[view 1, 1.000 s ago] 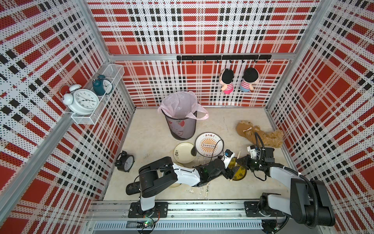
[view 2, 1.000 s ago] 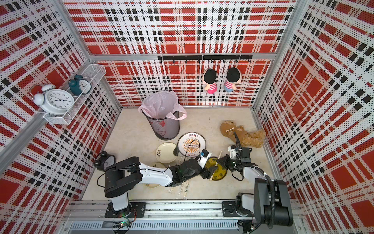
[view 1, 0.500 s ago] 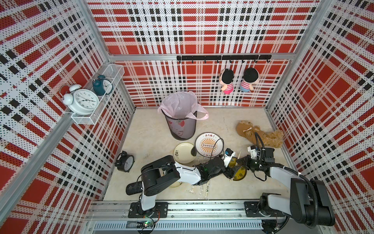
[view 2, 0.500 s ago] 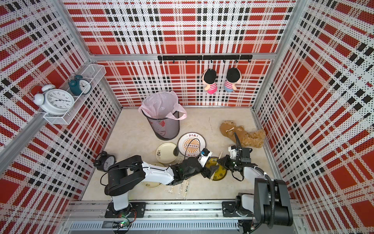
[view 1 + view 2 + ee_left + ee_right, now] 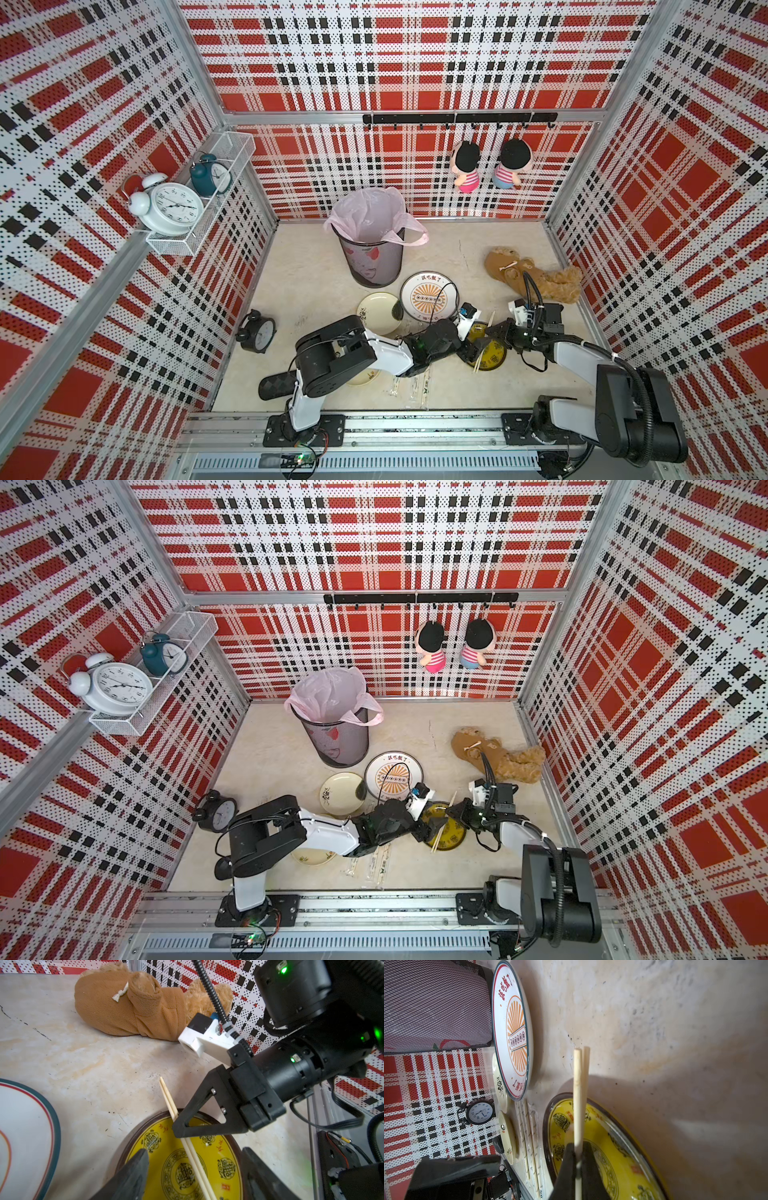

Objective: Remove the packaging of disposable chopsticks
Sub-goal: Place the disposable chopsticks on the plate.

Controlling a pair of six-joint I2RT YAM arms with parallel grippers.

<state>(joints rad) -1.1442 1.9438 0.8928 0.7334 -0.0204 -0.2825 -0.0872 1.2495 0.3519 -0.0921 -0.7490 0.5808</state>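
One pair of chopsticks point(image 5: 193, 1159), bare, pale tan, straight, pinched by right gripper point(image 5: 578, 1157), tilted over yellow plate point(image 5: 149, 1142). Left gripper point(image 5: 194, 1150) spread, fingers either side of the pair, not touching. Clear printed sleeves point(image 5: 529, 1136) lie flat behind left gripper.

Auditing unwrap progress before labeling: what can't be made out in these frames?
- Sleeves: in both top views, far ends run under the left arm; clear and small, count uncertain.
- Chopsticks: right wrist view, near end hidden between the fingers of the right gripper; left wrist view, cut by the picture edge.
- Bin inside: top views, pink liner folds hide the bottom.
- Cream plate: top views, mostly under the left arm.
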